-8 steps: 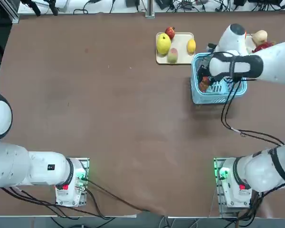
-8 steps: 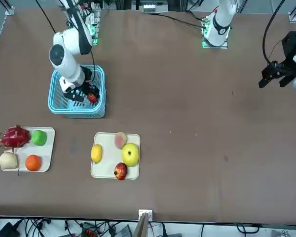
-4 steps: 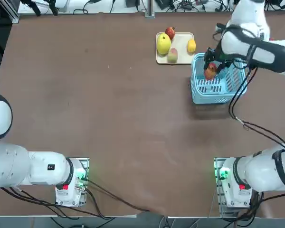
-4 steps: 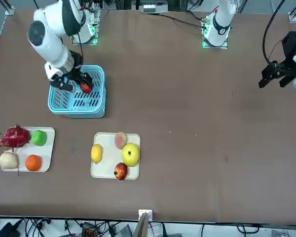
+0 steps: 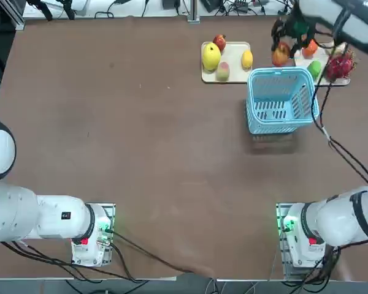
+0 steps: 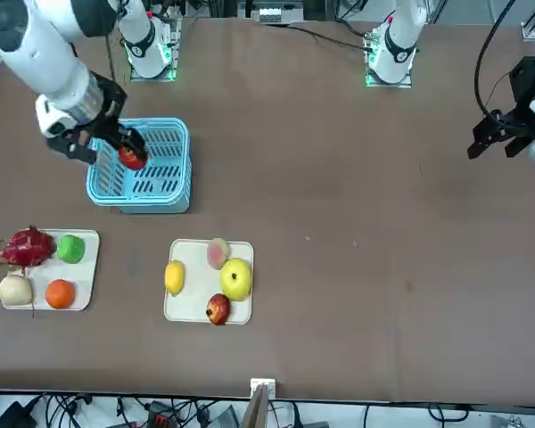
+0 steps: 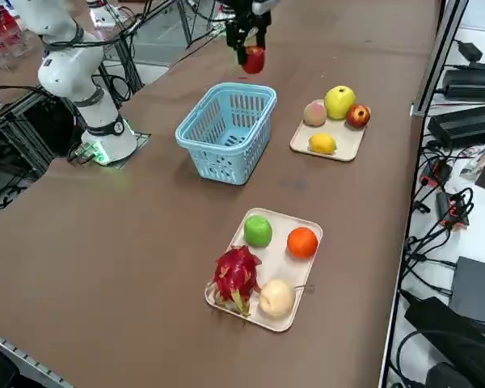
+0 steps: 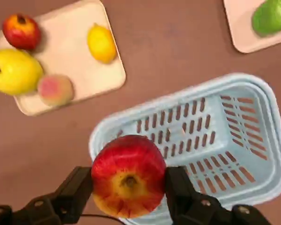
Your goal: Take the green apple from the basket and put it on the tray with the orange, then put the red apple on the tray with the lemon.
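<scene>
Fruit in transit: the small round red apple with a yellow patch (image 8: pixel 128 176) sits clamped between the two fingers of the right pincer (image 8: pixel 129 187), lifted clear above the light blue slatted plastic basket (image 7: pixel 226 129), which looks empty. It appears rigid, smooth and light, so the grip across its widest part suits it; a glossy skin could slip if squeezed off-centre. The bright green apple (image 7: pixel 258 230) already lies on the cream rectangular tray (image 7: pixel 311 250) beside the small orange (image 7: pixel 302 242), a spiky dark red fruit (image 7: pixel 236 276) and a pale beige round fruit (image 7: pixel 276 297). The other cream tray (image 7: pixel 343 139) on the brown tabletop (image 7: pixel 129 242) carries a lemon (image 7: pixel 322 143), a large yellow fruit (image 7: pixel 339 102), a pinkish peach-like fruit (image 7: pixel 314 113) and a small dark red fruit (image 7: pixel 358 115); bare tray shows mainly in the middle, so placement looks tight.
</scene>
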You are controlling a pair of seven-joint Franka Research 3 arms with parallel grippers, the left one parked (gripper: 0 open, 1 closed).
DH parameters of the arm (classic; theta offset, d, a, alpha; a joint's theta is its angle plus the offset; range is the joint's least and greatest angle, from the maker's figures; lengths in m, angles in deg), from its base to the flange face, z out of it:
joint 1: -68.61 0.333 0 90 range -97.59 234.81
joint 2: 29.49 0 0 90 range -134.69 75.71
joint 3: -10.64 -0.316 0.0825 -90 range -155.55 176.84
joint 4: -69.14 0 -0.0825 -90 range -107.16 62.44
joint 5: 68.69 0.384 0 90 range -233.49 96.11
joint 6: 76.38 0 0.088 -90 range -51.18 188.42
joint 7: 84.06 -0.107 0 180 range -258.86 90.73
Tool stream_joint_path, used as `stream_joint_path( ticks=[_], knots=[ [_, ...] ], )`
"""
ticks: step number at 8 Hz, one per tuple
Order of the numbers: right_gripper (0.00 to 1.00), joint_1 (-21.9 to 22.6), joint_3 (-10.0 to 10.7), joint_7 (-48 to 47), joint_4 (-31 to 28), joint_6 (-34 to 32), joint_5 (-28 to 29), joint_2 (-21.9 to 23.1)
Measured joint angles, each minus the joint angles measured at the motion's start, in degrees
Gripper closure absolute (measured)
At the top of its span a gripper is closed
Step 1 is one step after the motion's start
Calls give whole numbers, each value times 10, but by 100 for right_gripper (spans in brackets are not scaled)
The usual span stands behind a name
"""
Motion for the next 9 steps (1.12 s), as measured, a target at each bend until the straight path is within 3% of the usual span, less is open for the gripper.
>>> stream_joint_path(
  ticks=[5, 7, 9],
  knots=[
    [12, 3, -5, -61, 210, 52, 50, -260],
    [12, 20, -6, -79, 232, 106, 51, -323],
    [12, 29, -6, -94, 240, 118, 51, -345]
  ],
)
